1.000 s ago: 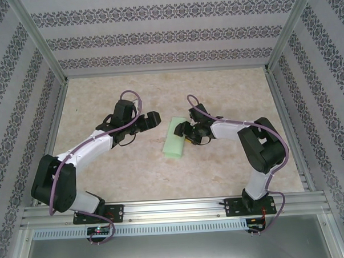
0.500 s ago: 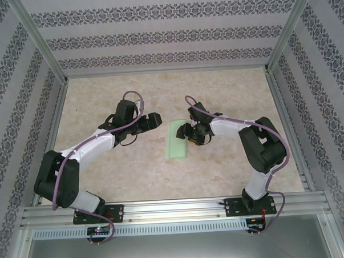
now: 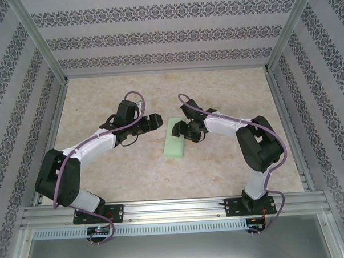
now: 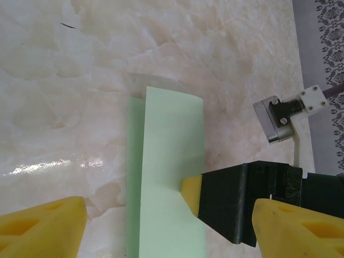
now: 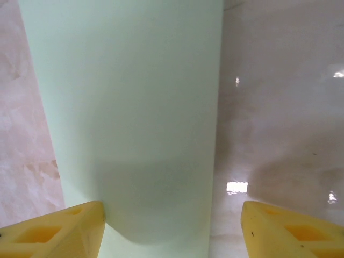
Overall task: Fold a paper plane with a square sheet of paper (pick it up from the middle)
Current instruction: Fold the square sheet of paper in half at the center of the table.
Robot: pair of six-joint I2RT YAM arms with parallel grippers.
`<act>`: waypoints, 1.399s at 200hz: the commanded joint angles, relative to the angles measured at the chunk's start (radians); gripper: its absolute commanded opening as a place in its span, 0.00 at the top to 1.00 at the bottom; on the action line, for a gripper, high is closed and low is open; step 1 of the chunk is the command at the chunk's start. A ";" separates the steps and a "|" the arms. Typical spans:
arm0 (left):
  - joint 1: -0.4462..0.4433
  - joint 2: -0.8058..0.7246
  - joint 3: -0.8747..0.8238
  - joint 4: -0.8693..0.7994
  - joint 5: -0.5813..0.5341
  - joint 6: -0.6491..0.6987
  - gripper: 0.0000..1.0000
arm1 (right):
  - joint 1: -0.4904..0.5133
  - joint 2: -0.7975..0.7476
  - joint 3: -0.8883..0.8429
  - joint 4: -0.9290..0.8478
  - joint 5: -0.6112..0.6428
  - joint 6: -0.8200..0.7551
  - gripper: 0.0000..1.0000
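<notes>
**A:** What are the fingers doing?

**B:** The right gripper (image 5: 172,234) has its fingers (image 5: 54,231) spread wide over the paper (image 5: 129,107), clamping nothing. From the left wrist, one yellow pad (image 4: 191,194) touches the paper's long edge. The left gripper (image 4: 169,228) is also wide open and empty, held well above the tabletop near the opposite long side.

**A:** And the paper itself?

**B:** It lies near the middle of the tabletop (image 3: 134,176), folded into a long strip. The top layer does not quite cover the lower one.

**A:** So what makes this step go well?

**B:** I'd judge the crease needs firming. One gripper should pin the layers while the other presses low and slowly along the fold. Thin paper will probably skate on that glossy surface.

**A:** Room to move?

**B:** Plenty. Bare tabletop surrounds the strip, and every edge is well apart. The only tight spot is between the two grippers, which are near each other.
</notes>
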 commanded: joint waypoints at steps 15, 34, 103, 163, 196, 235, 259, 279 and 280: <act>-0.014 0.006 0.027 0.017 0.023 0.025 0.19 | 0.011 0.035 0.025 -0.062 0.086 0.022 0.32; -0.015 0.006 0.028 0.012 0.022 0.030 0.19 | 0.014 0.048 0.040 -0.088 0.081 -0.020 0.32; -0.014 0.004 0.023 0.019 0.011 0.023 0.18 | -0.001 0.028 -0.001 0.013 -0.012 0.000 0.29; -0.014 -0.009 0.026 -0.008 0.002 0.032 0.18 | 0.003 0.029 0.019 -0.018 -0.004 -0.039 0.21; -0.014 -0.008 0.018 0.007 0.001 0.017 0.18 | 0.013 0.065 0.069 -0.072 0.016 -0.059 0.20; -0.014 -0.020 0.011 -0.002 -0.001 0.021 0.18 | 0.016 0.090 0.081 -0.113 0.056 -0.045 0.20; -0.014 -0.023 0.011 -0.009 -0.004 0.026 0.18 | 0.023 0.103 0.087 -0.122 0.057 -0.059 0.19; -0.014 -0.023 0.009 -0.006 -0.005 0.024 0.18 | 0.027 0.118 0.101 -0.147 0.068 -0.074 0.19; -0.014 -0.023 0.010 -0.005 -0.004 0.023 0.18 | 0.027 0.119 0.102 -0.145 0.067 -0.075 0.19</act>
